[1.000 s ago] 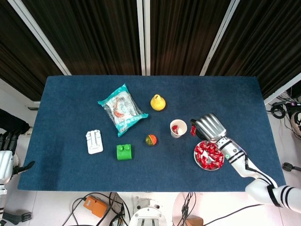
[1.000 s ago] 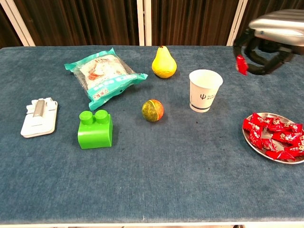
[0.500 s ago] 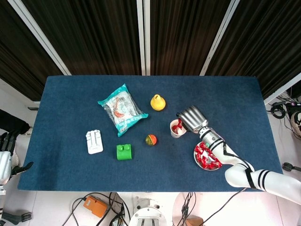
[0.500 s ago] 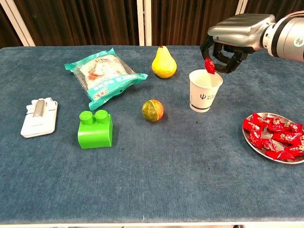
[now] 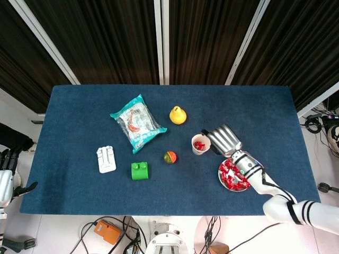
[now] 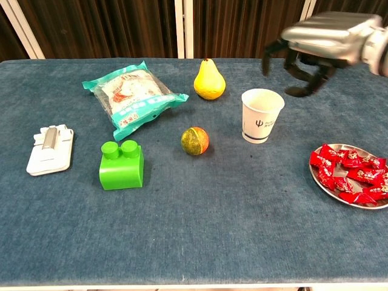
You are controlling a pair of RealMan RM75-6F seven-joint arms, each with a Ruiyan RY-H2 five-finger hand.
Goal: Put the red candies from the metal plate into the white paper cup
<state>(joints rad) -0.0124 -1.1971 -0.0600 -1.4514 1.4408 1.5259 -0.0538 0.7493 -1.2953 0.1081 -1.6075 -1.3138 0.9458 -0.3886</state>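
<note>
Now I see my right hand [image 6: 315,45] hovering empty, fingers spread, at two o'clock of the white paper cup [image 6: 261,115]. Red candies [image 5: 199,144] lie inside it; the metal plate [image 6: 327,185] sits at four o'clock.

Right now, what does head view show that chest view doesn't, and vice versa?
Head view only: red candies inside the cup, the left hand off the table's left edge, cables on the floor.
Chest view only: the logo on the cup's side, and the right hand's fingers apart, empty, above the cup.
Both: right hand, plate of candies, pear, green block.
</note>
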